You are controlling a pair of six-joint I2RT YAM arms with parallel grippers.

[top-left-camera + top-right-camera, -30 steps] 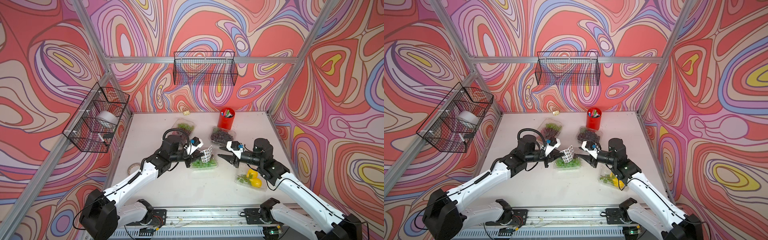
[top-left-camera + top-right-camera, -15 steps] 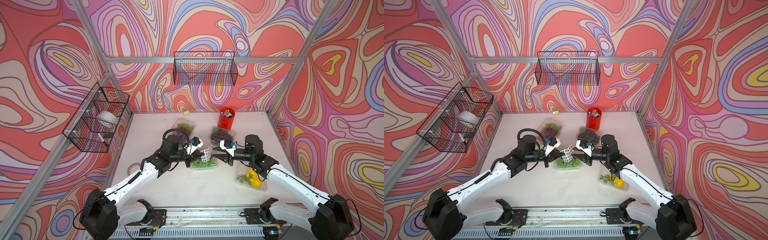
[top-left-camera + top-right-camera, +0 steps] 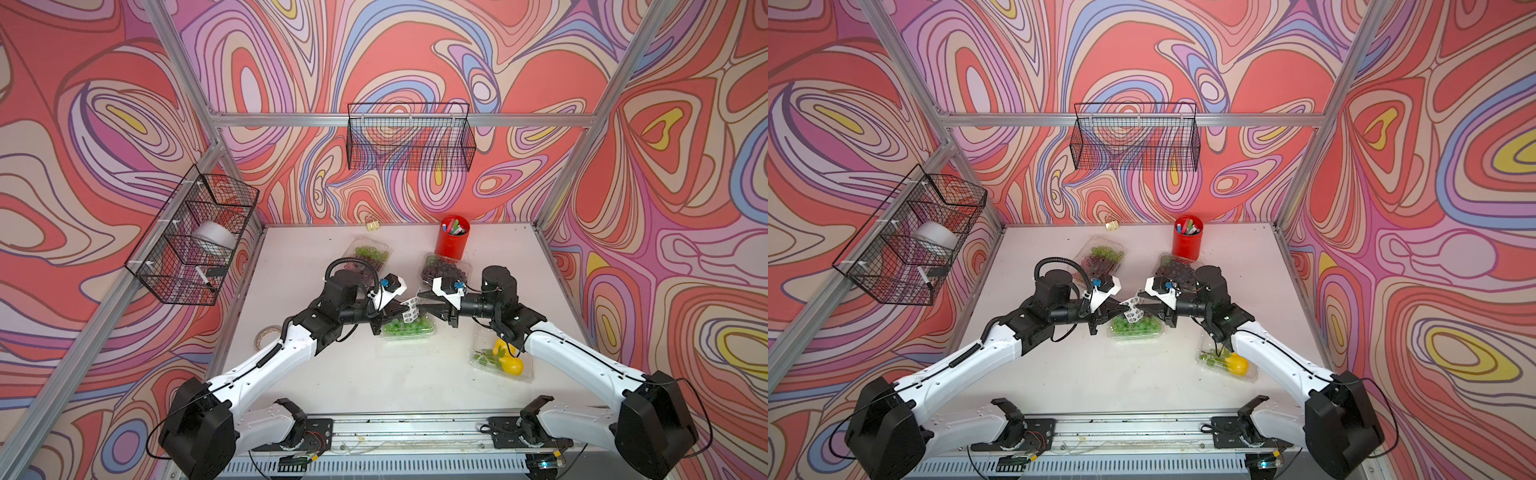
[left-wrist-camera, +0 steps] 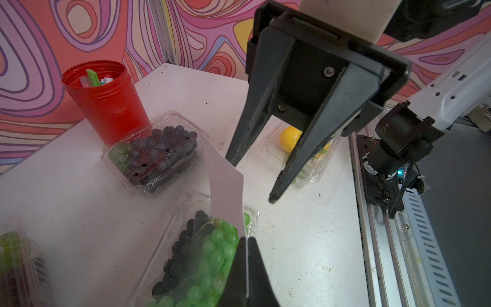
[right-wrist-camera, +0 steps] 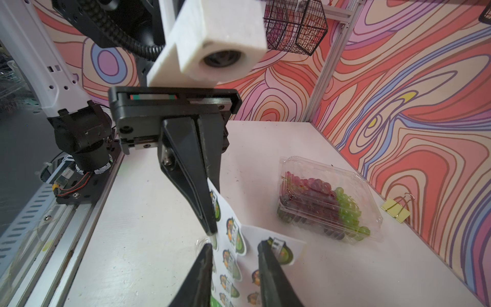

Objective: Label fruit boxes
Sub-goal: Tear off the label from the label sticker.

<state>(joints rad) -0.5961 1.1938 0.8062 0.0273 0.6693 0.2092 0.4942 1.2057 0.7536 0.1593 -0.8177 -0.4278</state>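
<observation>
Our right claw [image 3: 420, 304] had closed in on the sticker sheet [image 3: 411, 309].
The left claw [image 3: 400, 311] pinched that glossy white sheet; the right's jaws stood narrowly apart at its edge. Four clear ribbed fruit boxes [image 3: 409, 330] lay on the scuffed white desk [image 3: 374, 374] between swirl-patterned walls [image 3: 291, 178].

We see a red cup [image 3: 453, 247] of coloured pens standing near the back of the white table [image 3: 374, 374], a yellow binder clip [image 3: 372, 225] by the back wall, and a tape ring [image 3: 262, 332] at the table's left edge. A bent white sticker sheet [image 5: 247, 236] hangs above the table. We count two wire baskets: the back-wall basket [image 3: 409, 143], and the left-wall basket [image 3: 183, 286], which holds a white roll [image 3: 214, 243].
</observation>
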